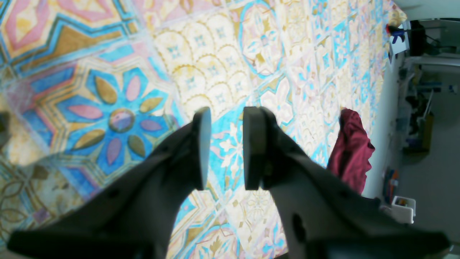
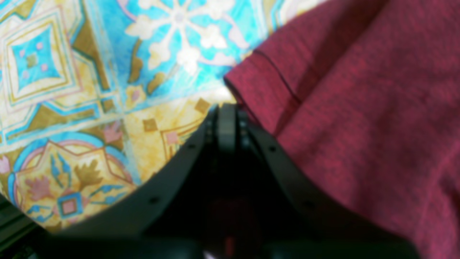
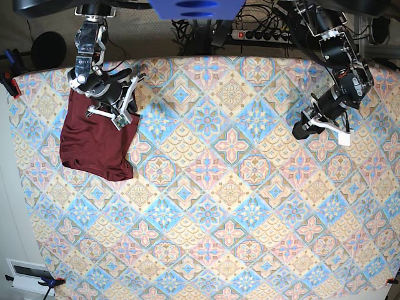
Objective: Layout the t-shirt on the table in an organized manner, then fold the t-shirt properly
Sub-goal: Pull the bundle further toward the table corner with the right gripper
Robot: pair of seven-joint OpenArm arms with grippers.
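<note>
The dark maroon t-shirt (image 3: pixel 94 144) lies bunched in a rough rectangle near the left edge of the patterned table (image 3: pixel 231 206). My right gripper (image 3: pixel 119 120) is raised above its right edge. In the right wrist view that gripper (image 2: pixel 227 108) is shut, with its tips above the table (image 2: pixel 72 90) right beside the hem of the t-shirt (image 2: pixel 359 108); no cloth shows between them. My left gripper (image 3: pixel 300 132) hovers over the table's far right side, well away from the shirt. In the left wrist view it (image 1: pixel 228 115) is open and holds nothing, and the t-shirt (image 1: pixel 350 151) is far off by the table's edge.
A power strip (image 3: pixel 262 34) and cables lie behind the table's back edge. Clamps (image 3: pixel 7 81) grip the table's back left corner. A white box (image 3: pixel 25 275) sits on the floor at the front left. The shirt lies close to the table's left edge.
</note>
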